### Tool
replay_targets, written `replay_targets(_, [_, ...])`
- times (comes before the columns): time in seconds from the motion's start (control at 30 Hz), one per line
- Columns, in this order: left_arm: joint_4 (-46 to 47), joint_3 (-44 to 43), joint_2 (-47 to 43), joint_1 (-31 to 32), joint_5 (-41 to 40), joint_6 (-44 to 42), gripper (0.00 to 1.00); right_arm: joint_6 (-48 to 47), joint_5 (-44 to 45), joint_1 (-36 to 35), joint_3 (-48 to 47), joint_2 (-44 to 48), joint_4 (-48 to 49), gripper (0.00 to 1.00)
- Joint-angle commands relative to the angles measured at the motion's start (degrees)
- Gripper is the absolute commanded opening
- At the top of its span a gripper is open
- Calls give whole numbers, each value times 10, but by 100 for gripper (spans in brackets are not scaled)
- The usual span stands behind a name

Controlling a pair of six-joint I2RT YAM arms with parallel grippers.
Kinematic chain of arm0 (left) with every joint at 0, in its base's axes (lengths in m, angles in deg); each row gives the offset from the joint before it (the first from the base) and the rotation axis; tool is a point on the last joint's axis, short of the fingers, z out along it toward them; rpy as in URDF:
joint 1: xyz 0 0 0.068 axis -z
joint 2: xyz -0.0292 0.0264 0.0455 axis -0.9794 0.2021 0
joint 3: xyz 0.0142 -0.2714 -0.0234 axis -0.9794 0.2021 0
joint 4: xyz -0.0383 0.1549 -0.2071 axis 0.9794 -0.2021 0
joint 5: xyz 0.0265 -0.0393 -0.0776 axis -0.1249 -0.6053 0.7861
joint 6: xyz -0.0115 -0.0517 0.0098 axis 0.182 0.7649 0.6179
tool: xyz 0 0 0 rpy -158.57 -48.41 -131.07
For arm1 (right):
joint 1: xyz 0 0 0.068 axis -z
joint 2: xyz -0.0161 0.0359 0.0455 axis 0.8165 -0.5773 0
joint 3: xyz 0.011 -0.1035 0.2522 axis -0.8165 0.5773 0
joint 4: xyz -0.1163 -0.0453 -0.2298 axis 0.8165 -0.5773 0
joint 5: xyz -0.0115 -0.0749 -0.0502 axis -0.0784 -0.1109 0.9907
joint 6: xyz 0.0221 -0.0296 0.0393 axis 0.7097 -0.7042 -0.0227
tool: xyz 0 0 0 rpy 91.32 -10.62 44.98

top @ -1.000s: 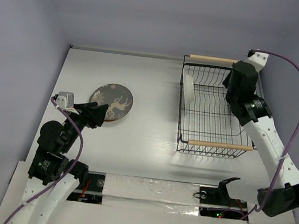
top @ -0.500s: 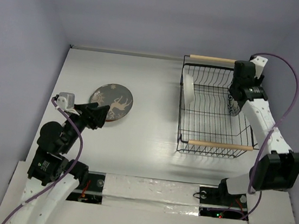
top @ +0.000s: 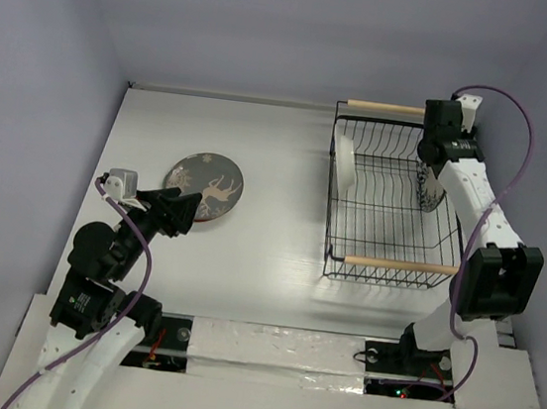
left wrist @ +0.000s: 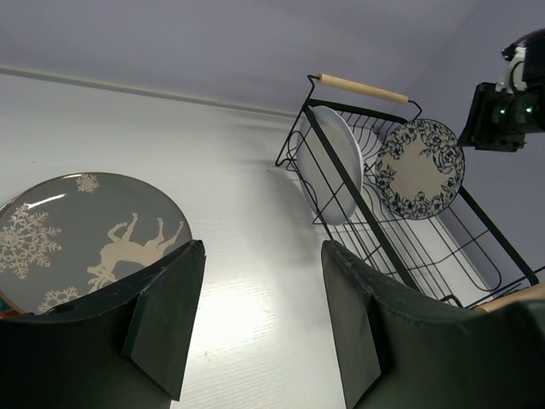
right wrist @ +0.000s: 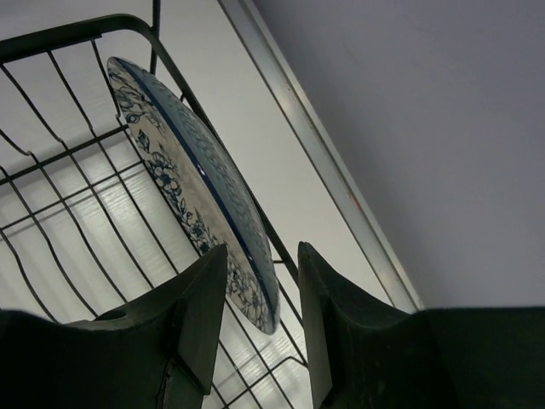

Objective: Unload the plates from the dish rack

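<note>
Wire rack (top: 401,265) holding white plate (left wrist: 335,166), floral plate (left wrist: 420,169)

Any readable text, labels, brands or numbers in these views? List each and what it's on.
No readable text in any view.
Deer plate: only a deer and snowflakes, no lettering.
Floral plate: only a blue flower pattern.
White plate and dish rack: no markings visible.

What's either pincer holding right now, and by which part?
Nothing gripped yet. The right pincer stands open astride the rim of the blue floral plate in the dish rack; the left pincer is open and empty.
</note>
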Motion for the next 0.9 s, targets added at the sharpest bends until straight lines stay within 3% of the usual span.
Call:
replay_targets(0.0, [30, 3, -1, 3, 1, -2, 54, -17, 20, 2, -34, -23, -5, 44])
replay_targets(0.4, [29, 2, 1, 3, -1, -3, 54, -28, 39, 13, -35, -58, -1, 42])
replay_targets(0.63, [29, 2, 4, 3, -1, -2, 54, -31, 47, 13, -26, -55, 7, 20])
replay_targets(0.77, [26, 1, 0, 3, -10, -3, 54, -41, 43, 13, -22, -44, 14, 18])
replay_targets(0.87, [25, 1, -2, 3, -10, -2, 54, -45, 41, 13, -19, -46, 18, 0])
